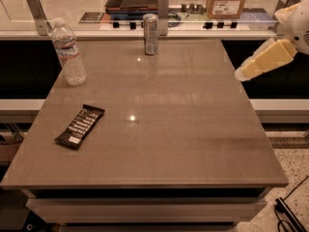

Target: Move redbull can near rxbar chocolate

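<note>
In the camera view, the redbull can [151,34] is standing upright at the far edge of the grey-brown tabletop [193,139], roughly at the middle of that edge. Its markings are not showing clearly enough to read. The rxbar chocolate [79,126] is lying flat near the left edge, well apart from the can, and is slanting diagonally. Rows of white text are running along its black wrapper, with a small white patch at its near end; none of the words can be read. A clear water bottle [69,52] with a white cap and a pale label is standing upright at the far left. The cream-coloured gripper [246,70] is hanging off the right side of the tabletop, well apart from the can and touching nothing. How far open it is cannot be told. Behind the tabletop, a cardboard box [227,0] is showing a white label with unreadable print.
</note>
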